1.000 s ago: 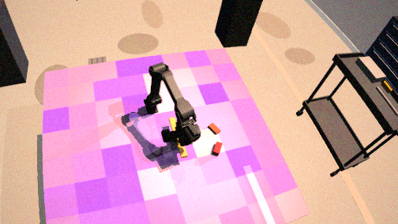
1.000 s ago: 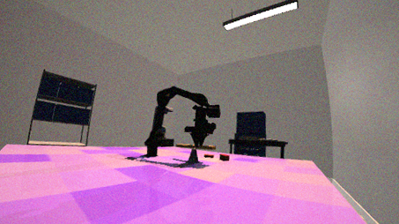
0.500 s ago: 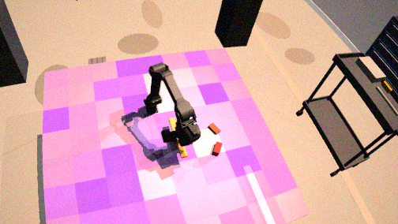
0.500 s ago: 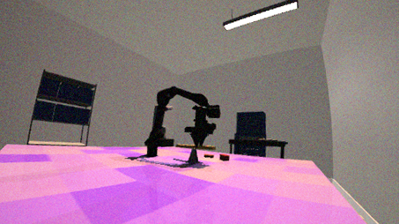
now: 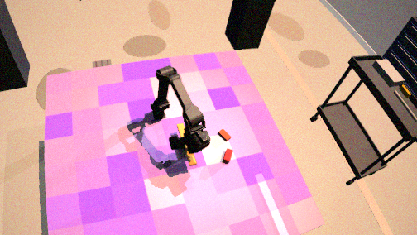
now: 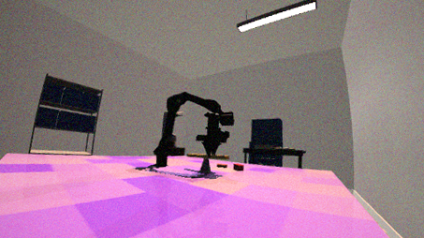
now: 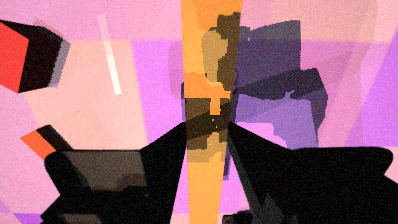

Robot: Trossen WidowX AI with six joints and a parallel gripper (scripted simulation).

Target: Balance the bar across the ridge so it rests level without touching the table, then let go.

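Note:
The yellow bar (image 5: pixel 192 160) (image 6: pixel 220 157) (image 7: pixel 204 187) is clamped near its middle between the fingertips of my gripper (image 6: pixel 209 154) (image 7: pixel 206 127). In the exterior view the bar runs roughly parallel to the table, with both ends above it. The ridge (image 6: pixel 206 167) is a dark wedge directly under the bar and the fingers. Its top is at or just under the bar; whether they touch I cannot tell. In the top view the arm hides the middle of the bar and most or all of the ridge.
A red block (image 5: pixel 227 155) (image 6: pixel 238 167) (image 7: pixel 12 56) and an orange block (image 5: pixel 224 134) (image 6: pixel 221 165) (image 7: pixel 39 144) lie on the table to one side of the bar. The arm's base stands beyond the bar's other side. A dark cart (image 5: pixel 349 136) stands off the table.

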